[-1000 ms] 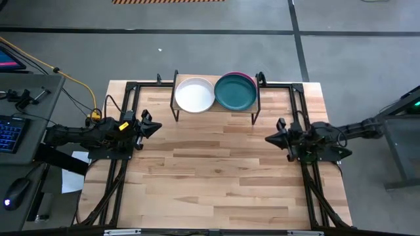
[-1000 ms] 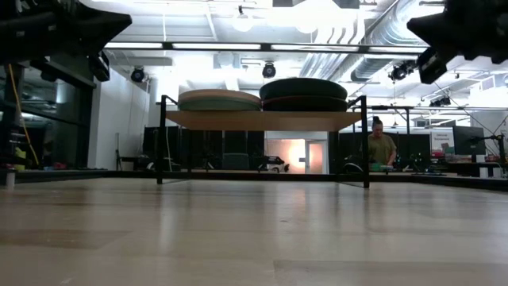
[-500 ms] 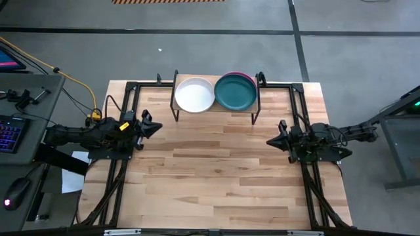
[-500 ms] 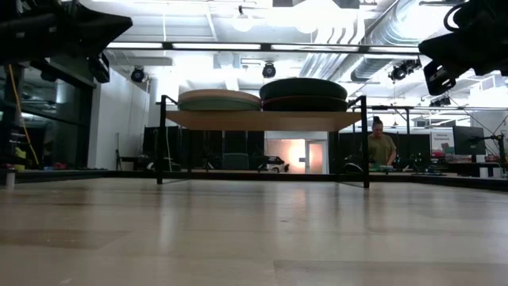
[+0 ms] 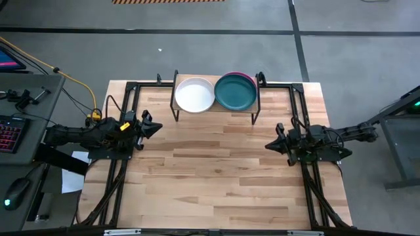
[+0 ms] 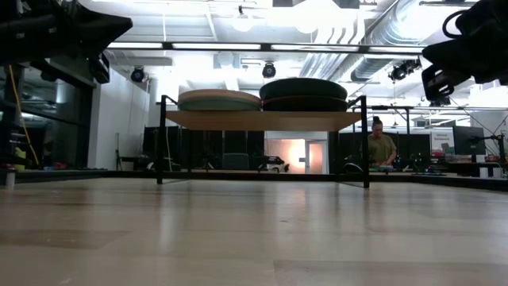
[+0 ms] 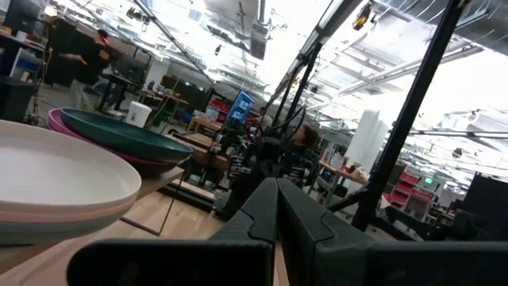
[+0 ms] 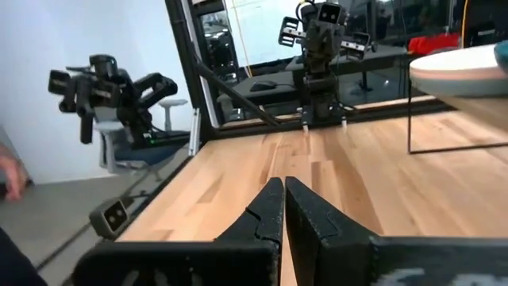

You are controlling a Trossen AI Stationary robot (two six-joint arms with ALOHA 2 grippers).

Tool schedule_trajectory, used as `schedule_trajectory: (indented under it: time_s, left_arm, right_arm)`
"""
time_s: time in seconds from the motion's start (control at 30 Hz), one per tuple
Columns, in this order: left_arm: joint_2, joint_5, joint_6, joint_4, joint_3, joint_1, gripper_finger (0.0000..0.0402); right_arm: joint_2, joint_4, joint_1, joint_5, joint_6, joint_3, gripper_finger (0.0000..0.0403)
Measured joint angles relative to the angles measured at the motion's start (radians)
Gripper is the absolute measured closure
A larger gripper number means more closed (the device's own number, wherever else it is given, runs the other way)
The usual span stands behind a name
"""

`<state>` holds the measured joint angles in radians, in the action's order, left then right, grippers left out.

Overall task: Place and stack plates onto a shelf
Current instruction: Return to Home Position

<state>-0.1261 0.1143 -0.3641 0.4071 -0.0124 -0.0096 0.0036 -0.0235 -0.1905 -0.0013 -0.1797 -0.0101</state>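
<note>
The shelf (image 5: pixel 216 108) stands at the table's far middle on its thin black legs. On its board rest two stacks of plates. The left stack has a white plate (image 5: pixel 194 95) on top. The right stack has a dark teal plate (image 5: pixel 235 92) on top, with a magenta rim (image 5: pixel 252 80) under it. In the low view both stacks (image 6: pixel 218 100) (image 6: pixel 303 93) sit on the board (image 6: pixel 262 120). My left gripper (image 5: pixel 158 128) hovers shut near the table's left edge, holding nothing. My right gripper (image 5: pixel 268 144) hovers shut near the right edge, also holding nothing.
Black frame rails (image 5: pixel 125 98) (image 5: pixel 303 105) run along both sides of the table. Bare wooden tabletop (image 5: pixel 210 170) lies between the arms and in front of the shelf. A person (image 6: pixel 381 148) stands in the room far behind the table.
My right gripper has sunk a little above the table near the right edge and has tipped down toward level, staying shut. The plates and the shelf have kept still.
</note>
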Motion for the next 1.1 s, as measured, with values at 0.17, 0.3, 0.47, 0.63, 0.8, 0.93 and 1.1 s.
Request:
schedule_trajectory:
  time_s: [0.17,0.3,0.47,0.63,0.8,0.93,1.1]
  left_arm:
    - [0.0,0.0,0.0,0.0,0.0,0.0,0.0401]
    - [0.0,0.0,0.0,0.0,0.0,0.0,0.0401]
    - [0.0,0.0,0.0,0.0,0.0,0.0,0.0401]
    - [0.0,0.0,0.0,0.0,0.0,0.0,0.0401]
    - [0.0,0.001,0.0,-0.037,0.0,0.001,0.0401]
    - [0.0,0.001,0.0,-0.099,0.0,0.001,0.0401]
    - [0.001,0.001,0.0,-0.163,0.0,0.001,0.0401]
  right_arm:
    - [0.003,0.005,0.0,0.001,0.082,0.0,0.0403]
    - [0.003,0.005,0.0,0.003,0.098,0.0,0.0403]
    - [0.003,0.005,0.0,0.004,0.025,0.0,0.0403]
    - [0.003,0.005,0.0,0.004,-0.055,0.0,0.0403]
    - [-0.003,0.005,0.0,0.004,-0.092,0.0,0.0403]
    - [-0.003,0.004,0.0,0.003,-0.091,0.0,0.0403]
    - [-0.003,0.004,0.001,0.001,-0.091,0.0,0.0403]
